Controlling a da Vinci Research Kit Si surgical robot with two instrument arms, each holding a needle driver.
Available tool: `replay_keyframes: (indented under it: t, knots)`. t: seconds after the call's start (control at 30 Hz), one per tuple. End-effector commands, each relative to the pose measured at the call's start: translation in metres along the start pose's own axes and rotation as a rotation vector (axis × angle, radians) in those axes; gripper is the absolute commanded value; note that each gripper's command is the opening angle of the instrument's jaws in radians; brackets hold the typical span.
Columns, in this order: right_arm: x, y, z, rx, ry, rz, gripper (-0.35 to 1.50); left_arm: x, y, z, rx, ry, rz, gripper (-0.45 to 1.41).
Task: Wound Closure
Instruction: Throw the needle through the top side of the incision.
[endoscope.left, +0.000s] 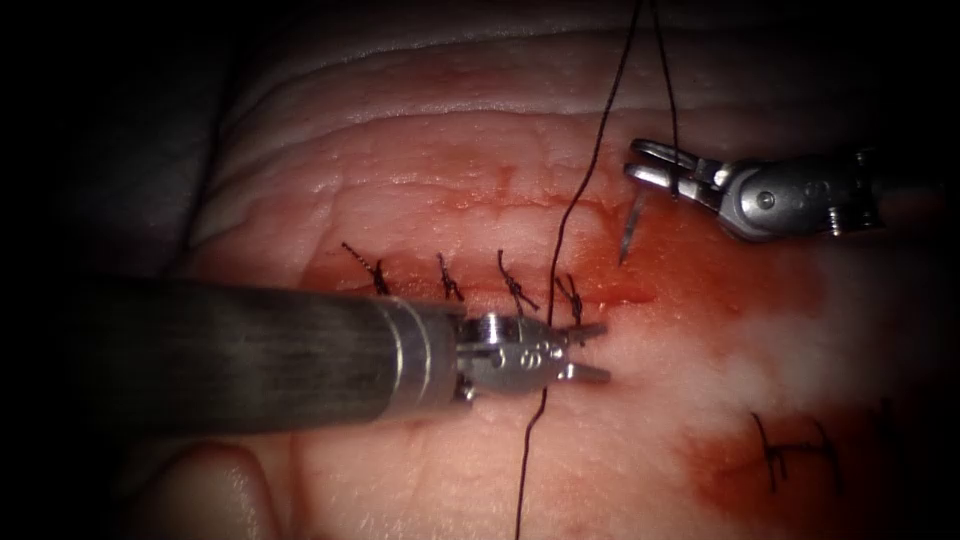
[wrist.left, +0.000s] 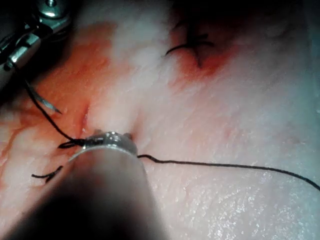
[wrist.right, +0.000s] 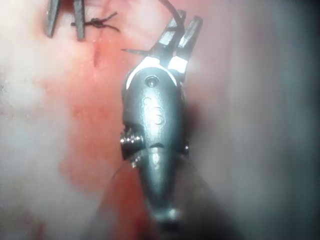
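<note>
The left tool (endoscope.left: 588, 350) lies nearest in the endoscope view, its thick dark shaft coming in from the left, its jaws parted narrowly and holding nothing, tips just beside the rightmost knot in a row of four tied stitches (endoscope.left: 455, 283) along the cut (endoscope.left: 480, 300). The thread (endoscope.left: 565, 215) runs down from the far edge, passes by these jaws and goes on toward the near edge. To the right and farther off, the right tool (endoscope.left: 650, 162) grips the curved needle (endoscope.left: 629, 232) near its thread end; the needle hangs point-down, clear of the tissue (endoscope.left: 420, 170), over red fluid (endoscope.left: 720, 270) right of the cut. More dark stitches (endoscope.left: 790, 450) sit at the near right.

The left wrist view shows the left tool's shaft (wrist.left: 100, 165) up close, the thread trailing away across pale tissue, and the right tool (wrist.left: 30, 40) beyond with the needle (wrist.left: 47, 104).

The right wrist view shows the right tool's body (wrist.right: 157, 120) with its jaws closed on the needle, and the left tool's two tips (wrist.right: 65, 20) beside a knot (wrist.right: 97, 22).
</note>
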Motion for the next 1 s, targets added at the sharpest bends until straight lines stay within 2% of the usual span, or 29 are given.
replay_keyframes:
  t: [0.03, 0.53, 1.0]
  knots:
    - [-0.0007, -0.0004, 0.0006, 0.004, -0.001, -0.005, -0.35, 0.0000, 0.0001, 0.0006, -0.001, 0.002, 0.000, 0.16]
    - [-0.0010, -0.0006, 0.0004, 0.020, -0.012, -0.080, -0.35, 0.0003, 0.0001, -0.0001, -0.007, 0.004, -0.002, 0.17]
    - [-0.0023, -0.0016, 0.0005, 0.025, -0.009, -0.121, -0.35, 0.0007, 0.0001, -0.0007, -0.012, 0.006, -0.006, 0.19]
